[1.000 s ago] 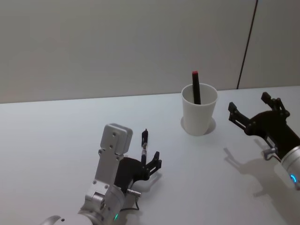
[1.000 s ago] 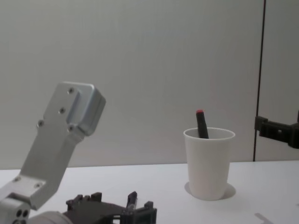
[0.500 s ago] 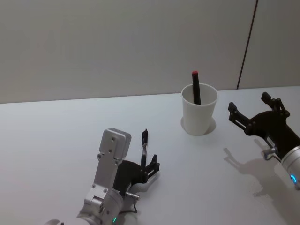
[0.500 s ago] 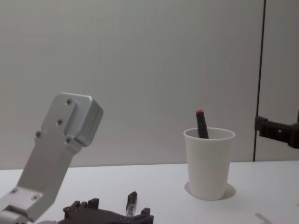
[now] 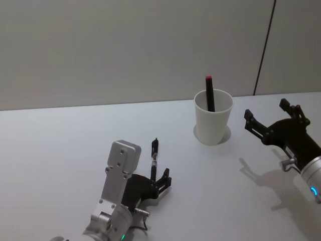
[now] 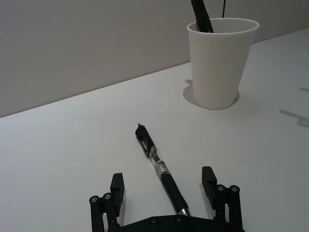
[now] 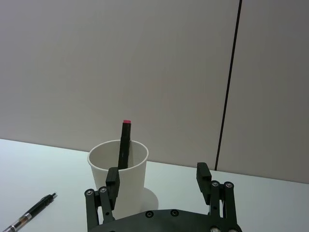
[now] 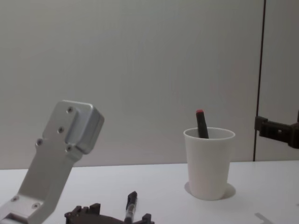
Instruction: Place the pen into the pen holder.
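Note:
The pen [image 6: 157,164], black with a clear middle section, lies flat on the white table, its clip end towards the wall. My left gripper [image 6: 162,182] is open and low over the table, one finger on each side of the pen's near end, touching neither side. It also shows in the head view, left gripper [image 5: 159,179] at the pen's near end. The pen holder [image 5: 213,118] is a white paper cup standing to the right, with a black red-capped marker [image 5: 209,93] leaning inside. My right gripper [image 5: 266,111] hovers open to the right of the cup.
The table [image 5: 60,145] is bare white, with a plain wall behind it and a dark vertical seam [image 5: 264,47] at the right. From the right wrist view, the pen holder [image 7: 130,162] stands straight ahead and the pen [image 7: 29,212] lies far off to one side.
My left arm has sunk lower and drawn back slightly along the pen, fingers still spread. The pen, the cup and the right arm have not moved.

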### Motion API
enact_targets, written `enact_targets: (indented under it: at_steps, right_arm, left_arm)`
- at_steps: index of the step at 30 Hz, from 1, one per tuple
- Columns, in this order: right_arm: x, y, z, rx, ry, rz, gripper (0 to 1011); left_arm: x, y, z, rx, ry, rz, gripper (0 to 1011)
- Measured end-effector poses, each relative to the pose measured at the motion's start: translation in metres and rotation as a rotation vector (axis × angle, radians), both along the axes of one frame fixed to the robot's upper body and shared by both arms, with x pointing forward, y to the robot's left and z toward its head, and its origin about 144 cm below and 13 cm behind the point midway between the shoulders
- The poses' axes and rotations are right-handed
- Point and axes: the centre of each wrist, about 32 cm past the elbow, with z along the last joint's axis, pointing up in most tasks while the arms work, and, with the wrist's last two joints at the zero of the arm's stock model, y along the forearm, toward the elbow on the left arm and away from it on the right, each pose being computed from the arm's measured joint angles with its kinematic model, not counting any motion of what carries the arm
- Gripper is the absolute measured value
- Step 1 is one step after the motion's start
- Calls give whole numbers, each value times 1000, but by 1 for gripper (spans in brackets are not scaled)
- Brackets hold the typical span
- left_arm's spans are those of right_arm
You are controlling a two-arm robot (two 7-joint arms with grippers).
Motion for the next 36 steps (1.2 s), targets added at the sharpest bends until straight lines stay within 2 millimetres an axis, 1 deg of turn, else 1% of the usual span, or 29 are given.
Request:
enact_targets:
  at_steps: [17, 36]
  right_arm:
    - [0, 0, 0, 0, 0, 0, 1001]
    - [0, 0, 0, 0, 0, 0, 1001]
  left_arm:
    - [2, 0, -3, 1, 11, -15, 1001]
    - [1, 0, 0, 21, 28, -31, 1001]
